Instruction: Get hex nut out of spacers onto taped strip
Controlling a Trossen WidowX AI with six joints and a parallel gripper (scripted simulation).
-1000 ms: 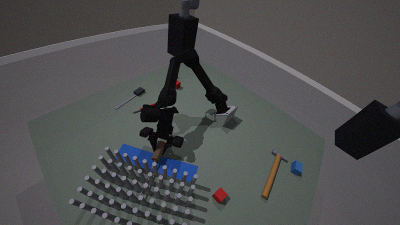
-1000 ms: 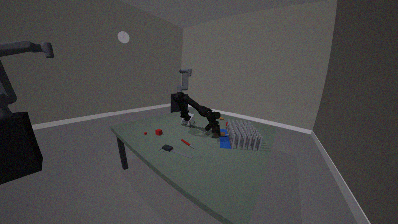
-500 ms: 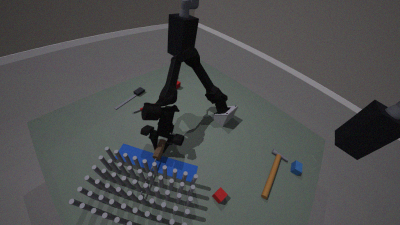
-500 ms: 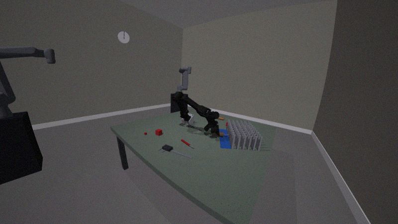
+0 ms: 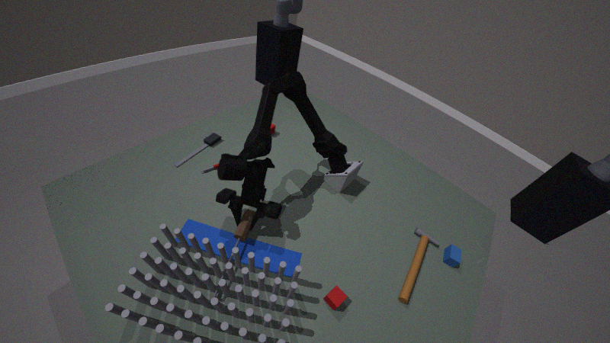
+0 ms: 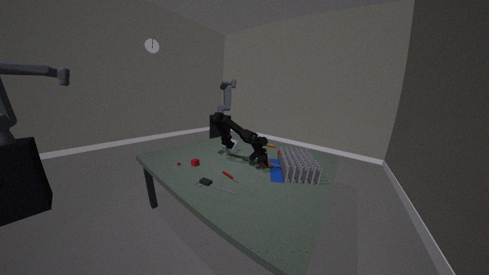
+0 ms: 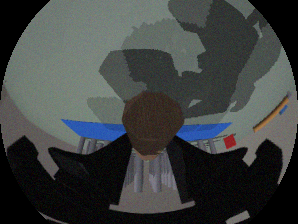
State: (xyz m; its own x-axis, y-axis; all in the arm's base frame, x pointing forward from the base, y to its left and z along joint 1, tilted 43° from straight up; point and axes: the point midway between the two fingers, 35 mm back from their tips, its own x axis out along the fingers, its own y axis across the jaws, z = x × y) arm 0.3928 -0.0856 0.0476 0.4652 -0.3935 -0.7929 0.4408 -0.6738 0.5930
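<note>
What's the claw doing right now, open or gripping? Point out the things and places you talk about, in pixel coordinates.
Claw (image 5: 246, 222) (image 6: 267, 165) (image 7: 149, 133): closed on the brown handle (image 5: 244, 228) (image 6: 271, 164) (image 7: 152, 120) of a tool whose thin shaft reaches in among the spacers (image 5: 221, 283) (image 6: 295, 167) (image 7: 138, 175).
</note>
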